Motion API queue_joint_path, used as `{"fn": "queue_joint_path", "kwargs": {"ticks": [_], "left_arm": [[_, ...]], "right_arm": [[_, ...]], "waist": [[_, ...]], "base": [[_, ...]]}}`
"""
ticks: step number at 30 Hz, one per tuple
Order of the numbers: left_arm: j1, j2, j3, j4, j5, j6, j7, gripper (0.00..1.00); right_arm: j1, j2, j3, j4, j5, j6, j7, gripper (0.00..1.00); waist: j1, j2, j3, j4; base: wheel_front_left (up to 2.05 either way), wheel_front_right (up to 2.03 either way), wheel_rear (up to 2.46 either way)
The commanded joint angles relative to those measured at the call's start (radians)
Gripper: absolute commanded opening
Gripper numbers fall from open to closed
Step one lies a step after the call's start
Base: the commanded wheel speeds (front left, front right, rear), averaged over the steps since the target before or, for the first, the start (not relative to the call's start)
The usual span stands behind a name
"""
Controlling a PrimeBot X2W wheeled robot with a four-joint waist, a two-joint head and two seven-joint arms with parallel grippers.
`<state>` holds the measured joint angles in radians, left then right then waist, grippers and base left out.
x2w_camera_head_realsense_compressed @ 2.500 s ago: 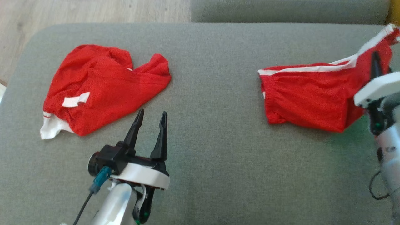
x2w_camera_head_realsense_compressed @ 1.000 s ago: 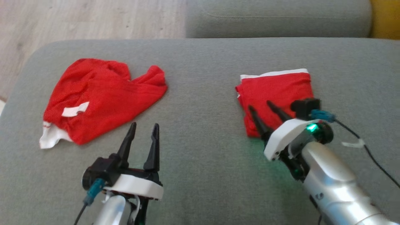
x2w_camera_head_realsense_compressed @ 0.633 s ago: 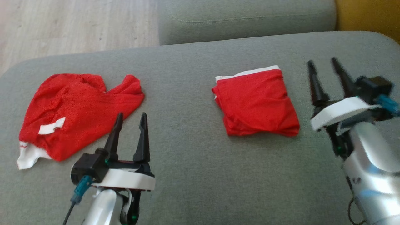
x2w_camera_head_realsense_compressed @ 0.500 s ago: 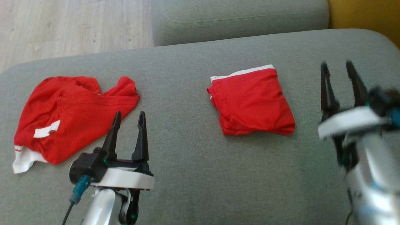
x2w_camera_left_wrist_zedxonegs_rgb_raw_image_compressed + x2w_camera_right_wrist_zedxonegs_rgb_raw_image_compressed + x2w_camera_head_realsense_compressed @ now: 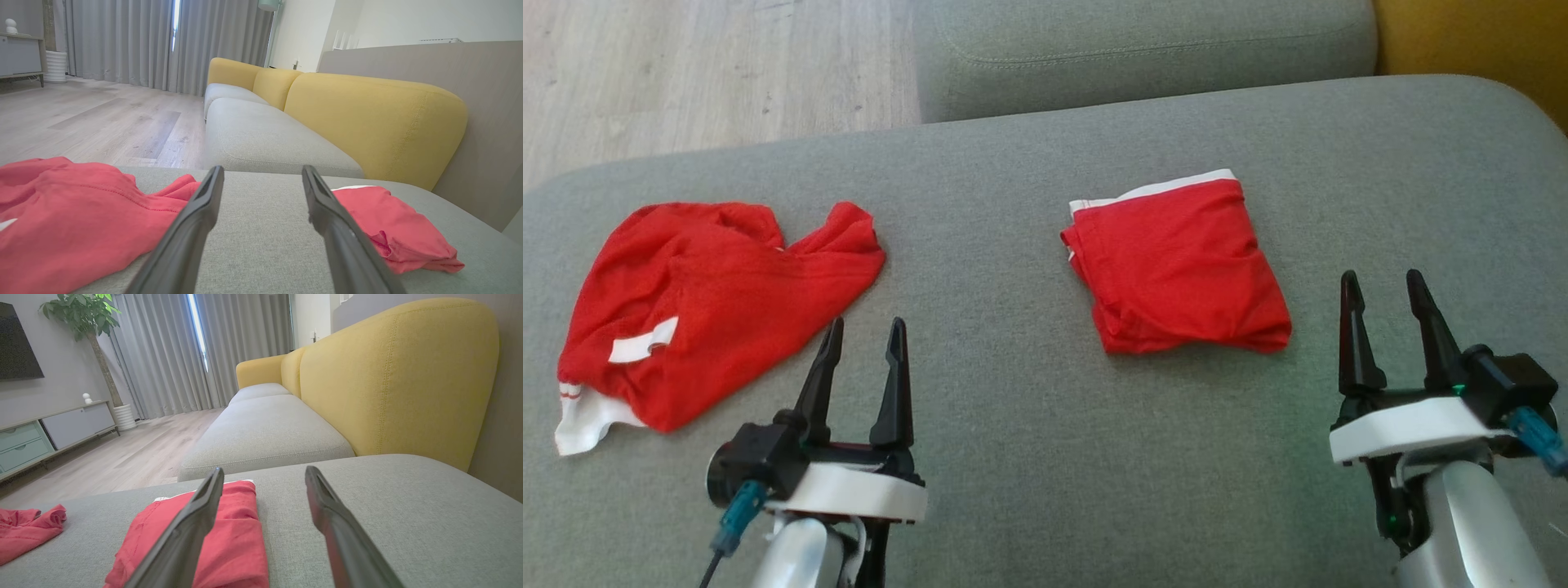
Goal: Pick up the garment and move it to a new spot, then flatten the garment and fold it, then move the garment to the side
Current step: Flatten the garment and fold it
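- the folded red garment [image 5: 1180, 265] is lying on the grey cushion [image 5: 1013, 474] near the right end effector [image 5: 1381, 278].
- it and the left end effector [image 5: 866, 324] are hovering open, empty.
- the limp, light cloth is likely needing a near-edge pinch through all layers.

No writing, brand, number or sign can be read. The crumpled red garment [image 5: 711, 302] carries a small white tag [image 5: 643, 340], too small to show any print; the folded red garment [image 5: 1176, 269] shows a plain white edge.
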<state>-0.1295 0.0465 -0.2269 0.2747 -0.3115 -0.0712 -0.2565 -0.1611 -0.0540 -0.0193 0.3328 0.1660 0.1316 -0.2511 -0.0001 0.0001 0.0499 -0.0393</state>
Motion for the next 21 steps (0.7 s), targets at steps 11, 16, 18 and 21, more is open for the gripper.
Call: {"fn": "queue_joint_path", "kwargs": {"ticks": [11, 16, 18, 21], "left_arm": [[-0.063, 0.004, 0.002, -0.046, 0.007, -0.002, -0.005, 1.00], [-0.108, 0.004, -0.028, -0.055, -0.005, 0.000, -0.005, 1.00], [-0.125, 0.004, -0.044, -0.053, -0.013, 0.004, -0.005, 1.00], [-0.139, 0.004, -0.059, -0.051, -0.022, 0.007, -0.005, 1.00]], "right_arm": [[-0.097, 0.002, 0.028, -0.038, -0.031, -0.001, 0.006, 0.00], [-0.201, -0.023, 0.048, 0.009, -0.032, -0.001, 0.061, 0.00], [-0.251, -0.034, 0.045, 0.050, -0.025, -0.001, 0.080, 0.00], [-0.302, -0.049, 0.037, 0.105, -0.032, -0.001, 0.093, 0.00]], "waist": [[0.0001, -0.0001, 0.078, 0.061], [0.0001, -0.0001, 0.160, 0.118], [0.0001, -0.0001, 0.187, 0.143], [0.0001, -0.0001, 0.210, 0.166]], "base": [[0.00, 0.00, 0.00], [0.00, 0.00, 0.00], [0.00, 0.00, 0.00], [0.00, 0.00, 0.00]]}}
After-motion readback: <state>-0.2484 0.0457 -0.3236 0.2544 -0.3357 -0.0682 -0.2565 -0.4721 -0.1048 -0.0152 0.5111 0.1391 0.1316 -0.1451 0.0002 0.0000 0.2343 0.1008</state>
